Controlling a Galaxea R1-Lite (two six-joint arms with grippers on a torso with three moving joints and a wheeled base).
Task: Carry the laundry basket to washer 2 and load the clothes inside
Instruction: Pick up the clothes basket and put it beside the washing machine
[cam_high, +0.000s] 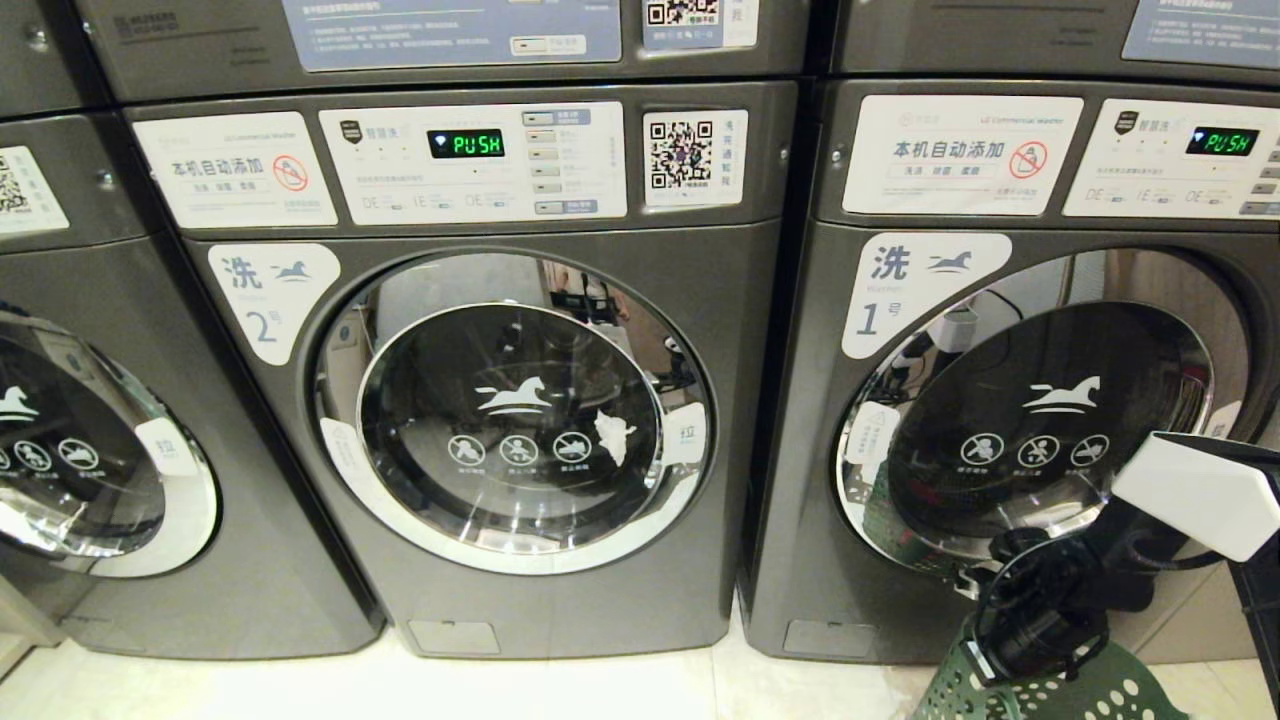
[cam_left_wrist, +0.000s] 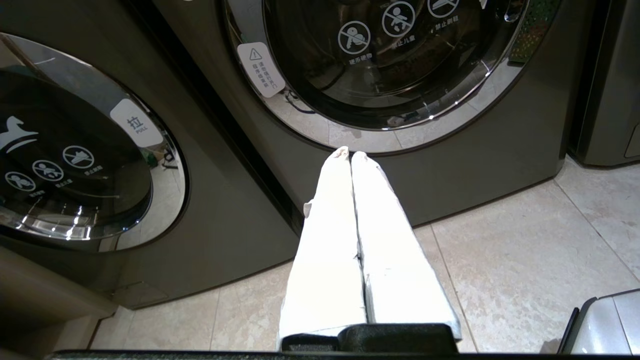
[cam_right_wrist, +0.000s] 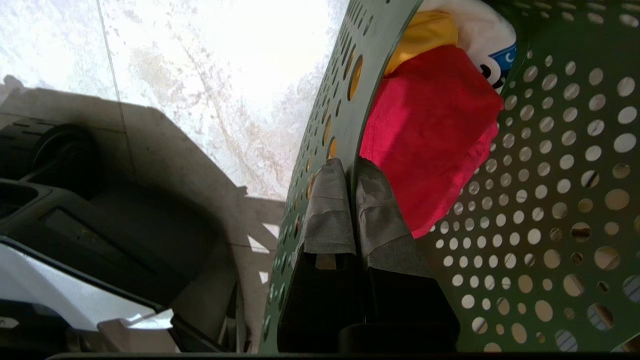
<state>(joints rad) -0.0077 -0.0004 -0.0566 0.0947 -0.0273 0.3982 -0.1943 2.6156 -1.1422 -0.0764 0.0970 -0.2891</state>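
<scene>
We face a row of dark grey washers with chrome-ringed round glass doors. Washer 2 (cam_high: 480, 400) sits in the middle, its white label showing "洗", a blue 2 and a horse; its green display reads "PUSH" and a door tab reads "拉". The washer (cam_high: 1010, 400) to its right is labelled 1. Our right gripper (cam_right_wrist: 352, 170) is clamped on the flared rim of the laundry basket (cam_right_wrist: 550, 200), green plastic pierced with round holes, low before washer 1. The clothes (cam_right_wrist: 435, 125) lie inside: soft red, yellow and white cloth. Our left gripper (cam_left_wrist: 350, 156) hangs pressed together above the pale tiled floor (cam_left_wrist: 525, 250).
</scene>
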